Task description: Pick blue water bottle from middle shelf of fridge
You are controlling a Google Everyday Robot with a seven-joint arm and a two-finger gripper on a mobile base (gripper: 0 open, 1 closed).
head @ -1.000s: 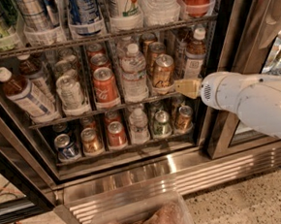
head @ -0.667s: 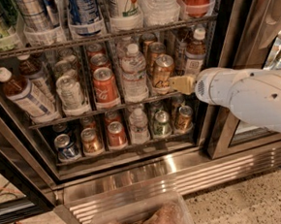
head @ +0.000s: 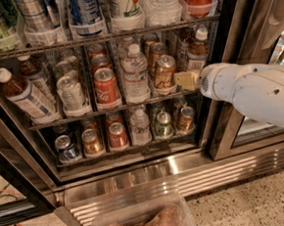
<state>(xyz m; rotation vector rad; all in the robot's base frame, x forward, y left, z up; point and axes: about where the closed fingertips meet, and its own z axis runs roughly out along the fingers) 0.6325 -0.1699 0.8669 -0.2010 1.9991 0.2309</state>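
The fridge (head: 186, 173) stands open in front of me. Its middle shelf (head: 112, 108) holds cans and bottles in lanes. A bottle (head: 27, 98) with a white cap, amber liquid and a pale blue-and-white label leans at the shelf's far left. A similar bottle (head: 195, 53) stands in the rightmost lane. My gripper (head: 186, 80), at the end of the white arm (head: 258, 93), is at the right end of the middle shelf. It is just in front of the lower part of that right bottle and beside a gold can (head: 164, 72).
A clear ribbed water bottle (head: 135, 74) stands mid-shelf between a red can (head: 105, 86) and the gold can. A silver can (head: 72, 94) is further left. The black door frame (head: 234, 73) is close behind the arm. A plastic bin (head: 141, 223) sits on the floor below.
The gripper has shifted only slightly, a little upward, staying at the right end of the middle shelf. Nothing on the shelf has moved.
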